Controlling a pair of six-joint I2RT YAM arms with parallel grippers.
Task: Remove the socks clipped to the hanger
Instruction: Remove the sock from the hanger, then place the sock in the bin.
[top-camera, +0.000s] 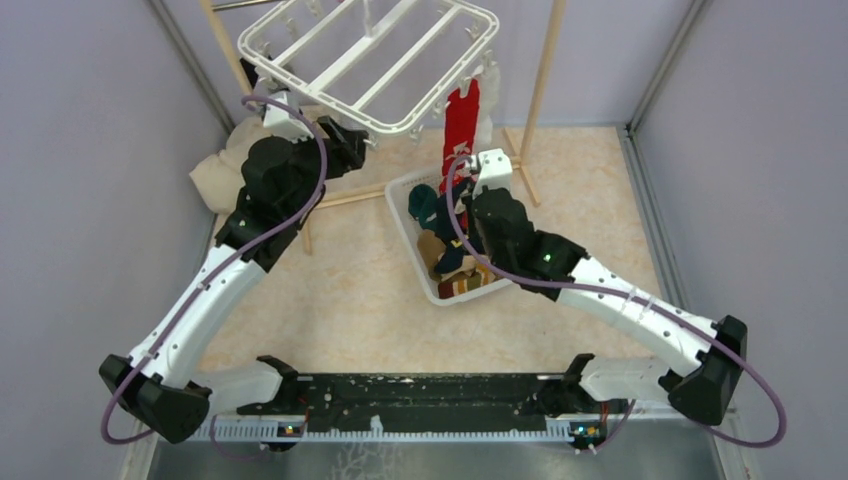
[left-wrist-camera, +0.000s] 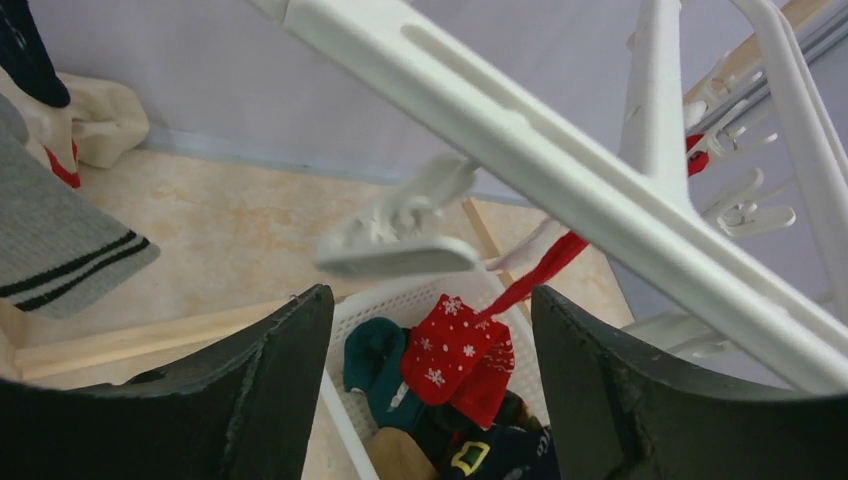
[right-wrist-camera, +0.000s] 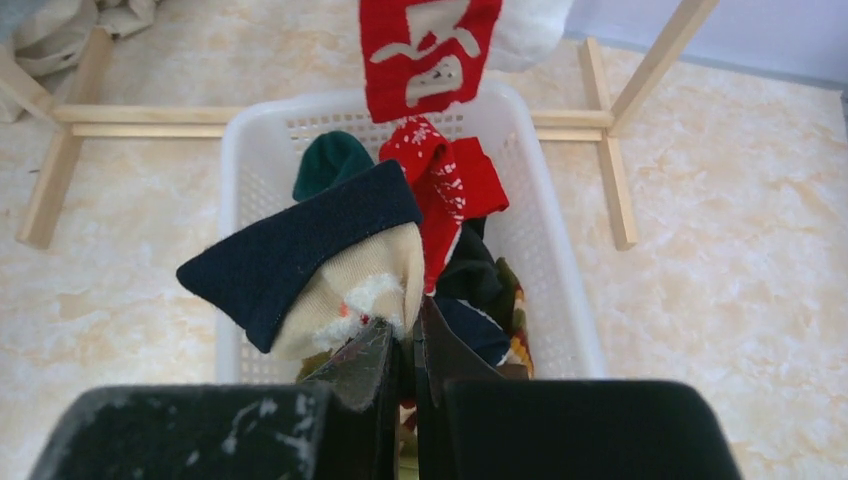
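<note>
White plastic rectangular hanger (left-wrist-camera: 520, 150) overhead at 12 o'clock, between upright wooden poles (top-camera: 545, 60). Long red patterned sock (top-camera: 461, 120) hangs from its 4 o'clock corner, above white slatted plastic basket (right-wrist-camera: 230, 220). The basket sits on the table at 1 o'clock, socks piled inside. Navy-cuffed cream sock (right-wrist-camera: 330, 250) pinched in right fingers (right-wrist-camera: 365, 370), over the basket. White dangling clip (left-wrist-camera: 400, 235) between left fingers (left-wrist-camera: 270, 400), untouched. Cream cloth heap (top-camera: 215, 175) at 10 o'clock, by the wall.

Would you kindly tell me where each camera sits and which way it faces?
Top external: above and behind, looking down on the hanger and basket; left arm and right arm show.
Left wrist: beneath the hanger, facing the basket; left gripper open.
Right wrist: over the basket, looking down; right gripper shut on a navy sock.
Shared: all three show the basket and the hanging red sock.
</note>
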